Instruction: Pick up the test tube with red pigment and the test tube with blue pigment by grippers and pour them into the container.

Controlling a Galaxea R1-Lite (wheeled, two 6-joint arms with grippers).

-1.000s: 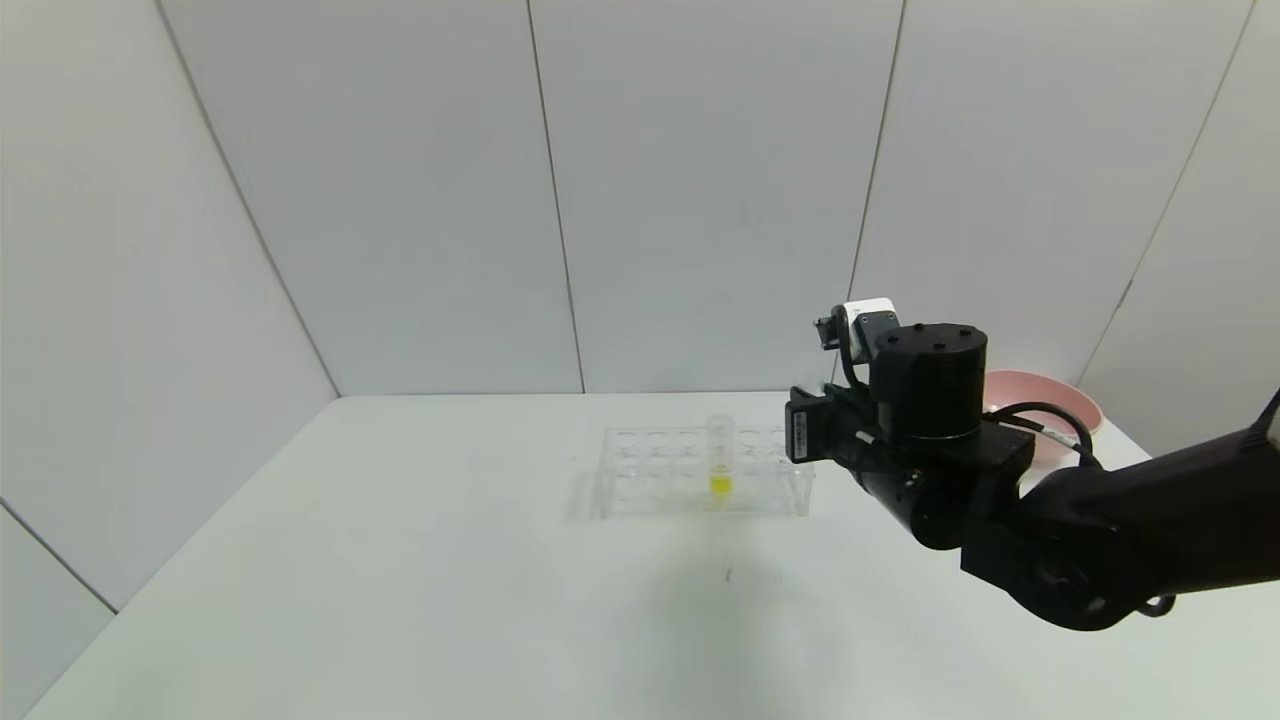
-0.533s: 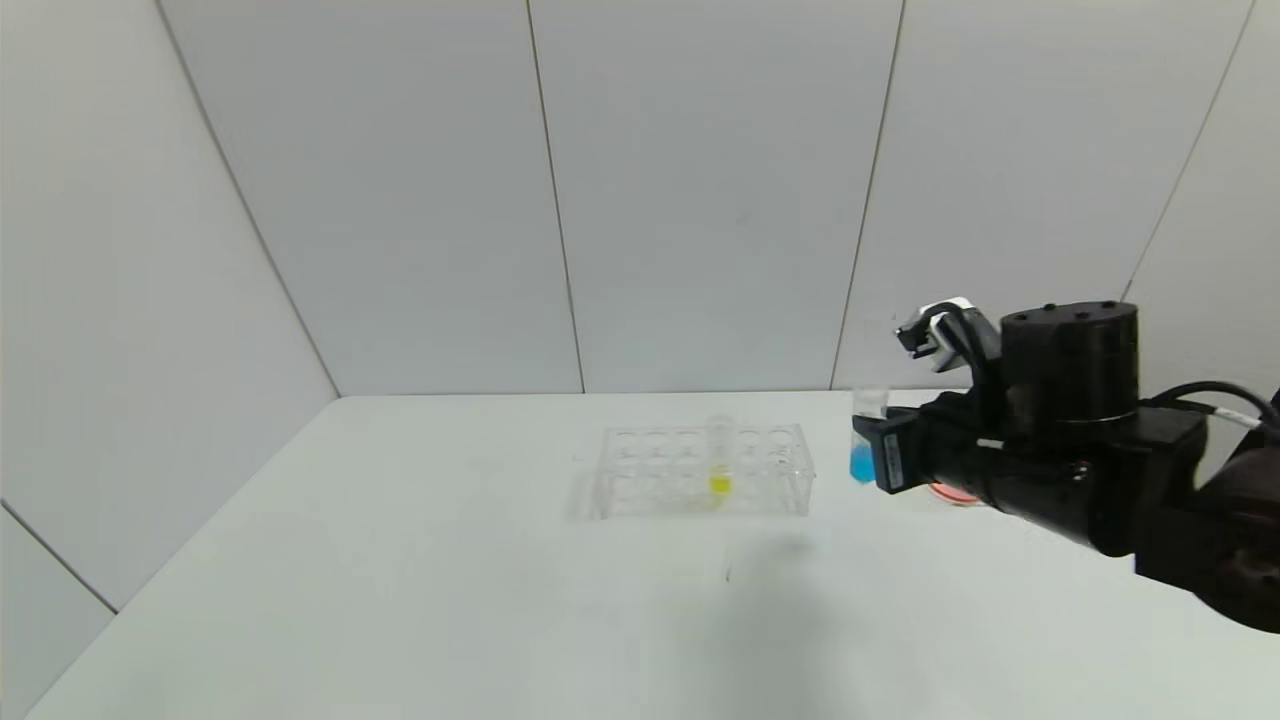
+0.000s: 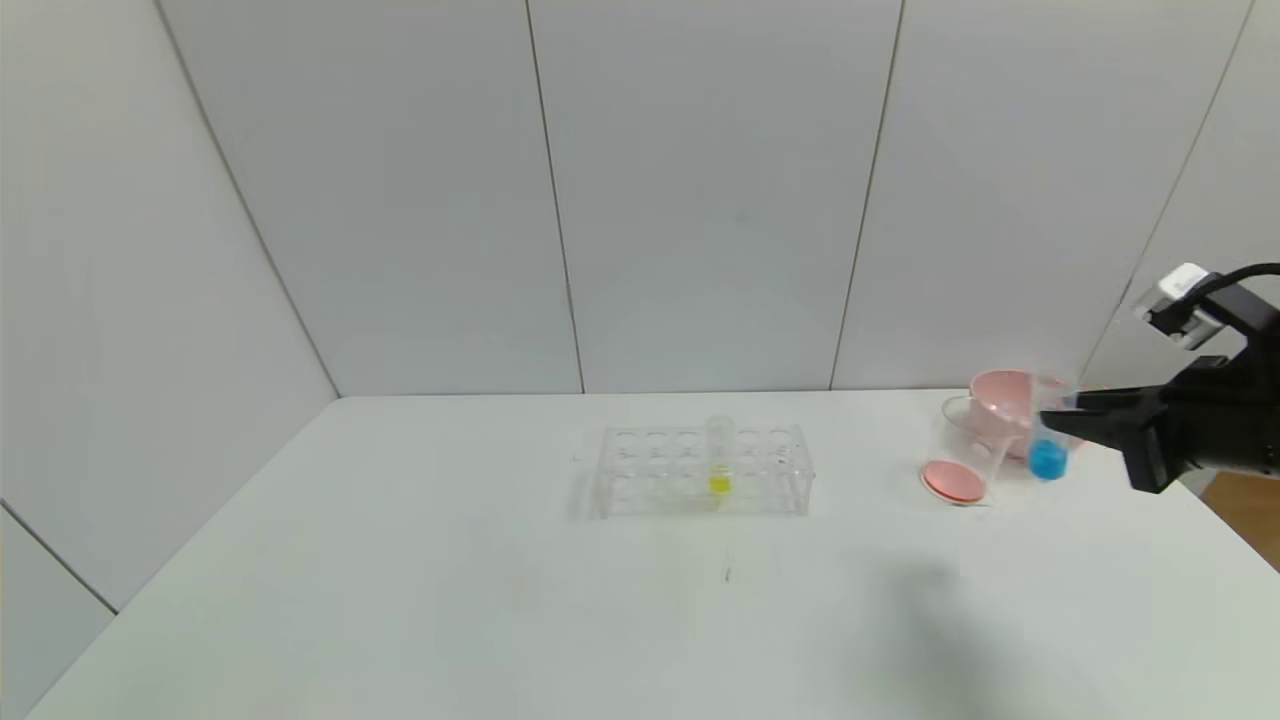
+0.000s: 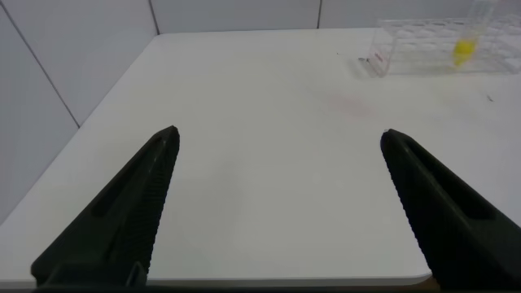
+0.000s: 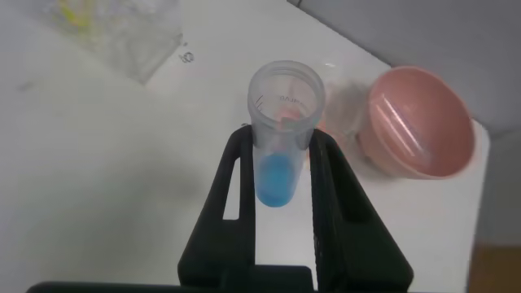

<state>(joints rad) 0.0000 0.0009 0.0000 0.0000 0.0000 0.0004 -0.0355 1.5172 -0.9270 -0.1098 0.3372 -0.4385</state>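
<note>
Since 1 second ago, my right arm has swung from in front of the rack out to the far right of the tabletop (image 3: 400, 560), carrying the test tube with blue pigment (image 3: 1048, 440) with it. Half a second ago the tube hung just right of the rack; now it hangs just right of the container (image 3: 965, 452), close to its rim and in front of the pink bowl (image 3: 1003, 392).

My right gripper (image 3: 1060, 420) is clamped on the tube, 1 finger on each side of its wall, with the tube upright and blue liquid sitting at its rounded bottom. The right wrist view confirms this: the right gripper (image 5: 281, 175) squeezes the tube (image 5: 281, 130) below its open mouth.

The container stands on the tabletop with reddish liquid across its bottom, so I judge the red pour is already done. I cannot see the test tube with red pigment anywhere. The clear rack (image 3: 700, 470) holds only 1 tube with yellow liquid (image 3: 720, 460).

To pour well, I would bring the tube's mouth over the container's opening, then roll the wrist slowly so the liquid runs inside, keeping clear of the bowl.

My left gripper (image 4: 281, 187) is parked off to the left over bare tabletop, fingers wide apart, holding nothing.
</note>
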